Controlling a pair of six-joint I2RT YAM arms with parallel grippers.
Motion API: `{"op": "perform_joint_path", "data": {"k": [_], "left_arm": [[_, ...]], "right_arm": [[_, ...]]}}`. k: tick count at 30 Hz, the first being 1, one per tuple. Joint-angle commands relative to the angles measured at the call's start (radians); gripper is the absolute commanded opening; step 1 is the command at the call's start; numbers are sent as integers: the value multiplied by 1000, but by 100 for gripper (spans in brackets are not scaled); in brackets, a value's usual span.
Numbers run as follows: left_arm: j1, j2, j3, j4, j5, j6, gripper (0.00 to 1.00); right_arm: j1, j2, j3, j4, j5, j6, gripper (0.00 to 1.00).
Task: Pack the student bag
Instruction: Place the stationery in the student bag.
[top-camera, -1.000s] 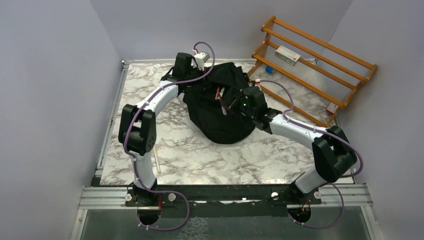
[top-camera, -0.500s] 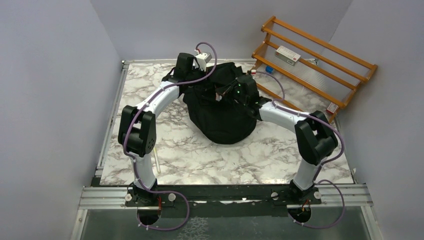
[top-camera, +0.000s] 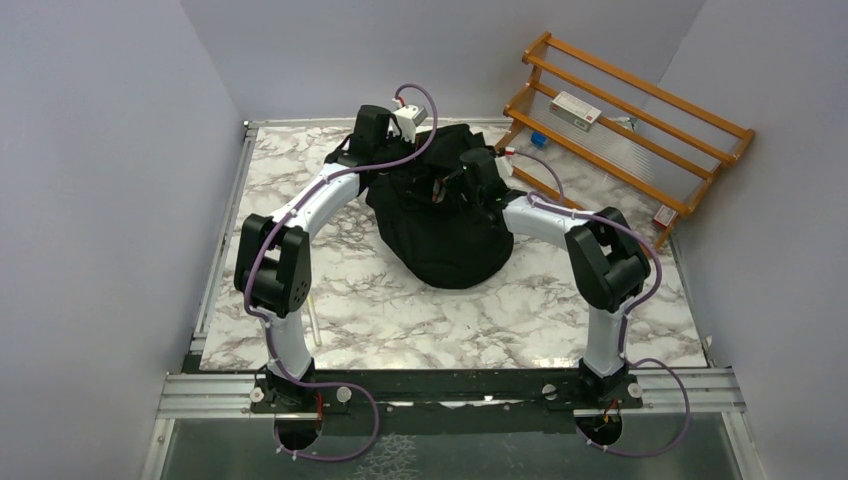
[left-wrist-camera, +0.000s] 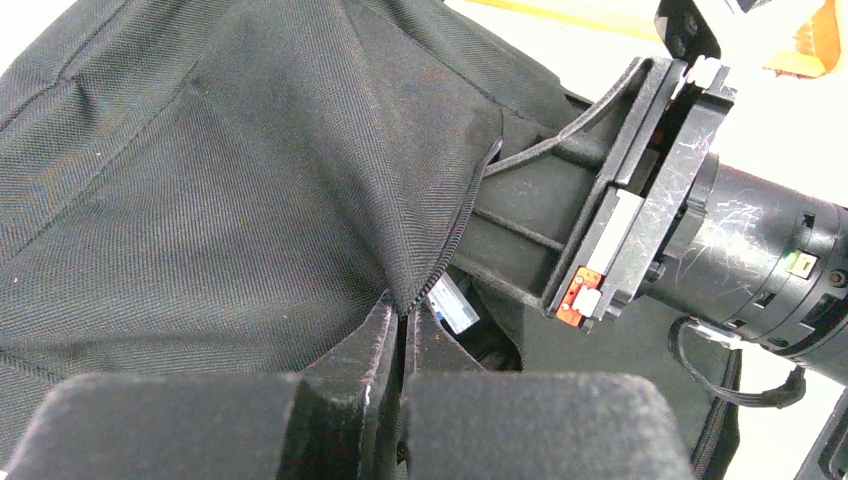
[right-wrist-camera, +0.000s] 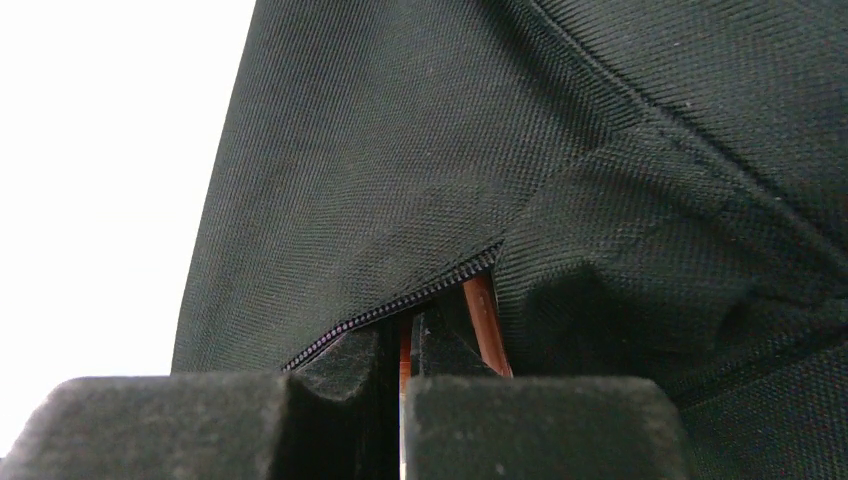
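The marble surface (top-camera: 400, 310) has the student bag (top-camera: 450, 250) lying on it, between the two arms. At the bag's top, the left gripper (left-wrist-camera: 402, 335) is pinched tight on the zipper edge (left-wrist-camera: 455, 235). The right gripper (right-wrist-camera: 403, 350) squeezes a thin red-brown stick (right-wrist-camera: 482, 310) at the bag's opening.

We've got the student bag (top-camera: 445, 250) lying on the marble bench (top-camera: 400, 320), midway across and up toward the far edge. Both arms arch in over it. The left claw (top-camera: 392, 172) sits near the middle of the bag's top, the right claw (top-camera: 440, 190) down beside it. We can't read either one's jaws from up here. A wooden rack (top-camera: 640, 130) stands at the far right corner.
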Motion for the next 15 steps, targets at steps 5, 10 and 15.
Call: {"op": "perform_joint_path", "data": {"k": [5, 10, 15], "left_arm": [[-16, -78, -7, -11, 30, 4, 0], [-16, -80, -10, -18, 27, 15, 0], [-16, -76, -9, -19, 26, 16, 0]], "right_arm": [[17, 70, 77, 61, 105, 3, 2], [28, 84, 89, 122, 70, -94, 29], [29, 41, 26, 168, 79, -135, 39]]}}
